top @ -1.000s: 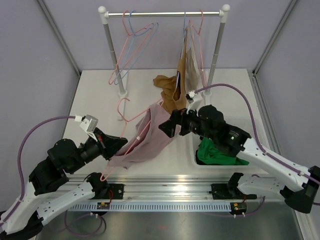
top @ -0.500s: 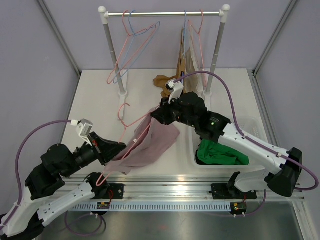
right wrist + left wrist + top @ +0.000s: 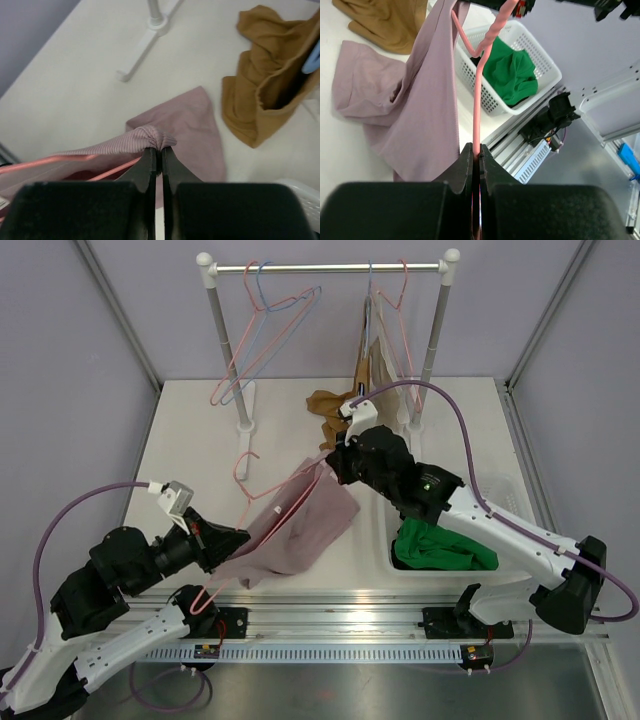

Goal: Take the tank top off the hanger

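Observation:
A mauve ribbed tank top (image 3: 300,530) hangs on a pink wire hanger (image 3: 262,523) held low over the table. My left gripper (image 3: 238,536) is shut on the hanger's shoulder wire; in the left wrist view the hanger (image 3: 476,100) rises from between the closed jaws of the left gripper (image 3: 480,152), with the tank top (image 3: 425,110) draped to its left. My right gripper (image 3: 332,462) is shut on the top's bunched strap. In the right wrist view the right gripper (image 3: 160,151) pinches that ribbed strap (image 3: 145,137), with the hanger (image 3: 60,161) running underneath.
A white basket (image 3: 505,490) holding a green cloth (image 3: 440,545) stands at the right. A brown garment (image 3: 335,410) lies at the back by the clothes rack (image 3: 325,268), which carries empty hangers (image 3: 262,340) and a beige garment (image 3: 380,365).
The right gripper moved toward the rack to the tank top's strap and closed on it. The left gripper kept its hold on the hanger and shifted slightly.

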